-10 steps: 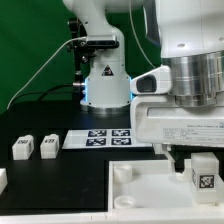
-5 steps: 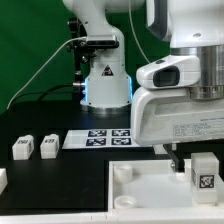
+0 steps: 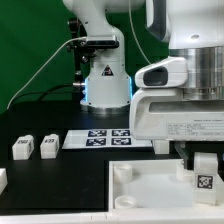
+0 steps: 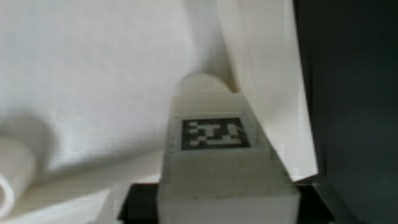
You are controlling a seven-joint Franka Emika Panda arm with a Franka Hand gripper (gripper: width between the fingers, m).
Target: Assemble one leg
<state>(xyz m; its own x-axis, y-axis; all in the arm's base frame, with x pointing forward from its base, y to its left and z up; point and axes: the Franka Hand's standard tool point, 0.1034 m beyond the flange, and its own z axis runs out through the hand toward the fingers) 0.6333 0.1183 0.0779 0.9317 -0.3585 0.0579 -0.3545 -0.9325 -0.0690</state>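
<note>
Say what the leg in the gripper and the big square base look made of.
The leg: likely matte white plastic, smooth and moulded, with a printed black-and-white marker on one face.
The square base: seemingly the same white plastic; rounded, moulded corner sockets suggest it, though painted wood cannot be ruled out.

White rounded arm [image 3: 185, 70], black cables [image 3: 45, 68]

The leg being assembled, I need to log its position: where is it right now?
The leg stands at the exterior view's lower right, directly under the hand, over the large white square base near its right edge.
</note>
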